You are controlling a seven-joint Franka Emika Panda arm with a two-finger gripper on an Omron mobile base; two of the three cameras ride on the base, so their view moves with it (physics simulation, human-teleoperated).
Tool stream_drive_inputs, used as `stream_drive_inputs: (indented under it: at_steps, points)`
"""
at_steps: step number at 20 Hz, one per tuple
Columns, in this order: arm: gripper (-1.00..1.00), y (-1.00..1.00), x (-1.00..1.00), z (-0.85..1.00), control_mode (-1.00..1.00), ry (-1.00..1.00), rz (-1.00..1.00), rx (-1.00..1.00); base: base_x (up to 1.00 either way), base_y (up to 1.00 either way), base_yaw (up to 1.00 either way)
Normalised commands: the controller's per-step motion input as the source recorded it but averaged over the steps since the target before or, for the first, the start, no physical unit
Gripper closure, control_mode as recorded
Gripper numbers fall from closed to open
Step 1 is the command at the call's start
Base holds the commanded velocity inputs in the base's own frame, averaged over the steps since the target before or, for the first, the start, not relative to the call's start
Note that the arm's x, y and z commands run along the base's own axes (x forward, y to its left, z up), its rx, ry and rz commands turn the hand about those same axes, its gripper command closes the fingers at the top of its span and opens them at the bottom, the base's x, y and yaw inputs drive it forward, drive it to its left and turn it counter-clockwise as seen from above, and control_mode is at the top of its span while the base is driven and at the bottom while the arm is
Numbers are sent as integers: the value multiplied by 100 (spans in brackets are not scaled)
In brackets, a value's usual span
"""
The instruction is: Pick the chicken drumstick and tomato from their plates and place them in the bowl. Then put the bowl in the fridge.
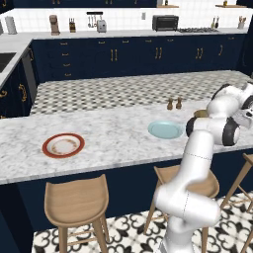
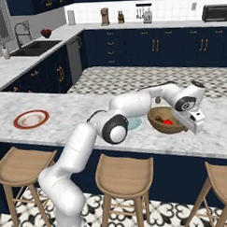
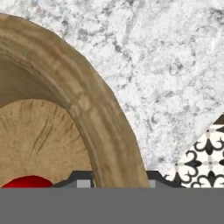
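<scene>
With the tomato (image 2: 167, 122) already inside, the bowl (image 2: 159, 125) rim was clamped by the pincer (image 3: 118, 181); lifting toward the fridge was judged next.

White Franka arm (image 2: 84, 149) is showing glossy rounded tube links with dark grey-black discs capping the joints, the biggest one at the elbow (image 2: 115, 129). Faint thin seam lines are running around the lower links. The hand (image 2: 194, 116) is looking like a white boxy block, and two small dark grey finger tips (image 3: 83, 178) are poking up in the hand view.
</scene>
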Motion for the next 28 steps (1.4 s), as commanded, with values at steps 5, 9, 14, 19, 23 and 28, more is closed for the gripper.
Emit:
stream_drive_inputs:
  at_steps: [5, 9, 14, 19, 23, 28]
  points:
    - [100, 97, -92, 37, -100, -9, 5, -7, 0, 0, 0]
    - [100, 100, -81, 56, -100, -9, 4, -8, 0, 0, 0]
    - [100, 100, -65, 39, -100, -5, 1, -16, 0, 0, 0]
    - [100, 100, -57, 17, -100, -1, 0, -10, 0, 0, 0]
    - [100, 88, -19, 36, -100, -2, 0, 0, 0, 0, 0]
    - [100, 86, -45, 12, -100, -2, 0, 0, 0, 0, 0]
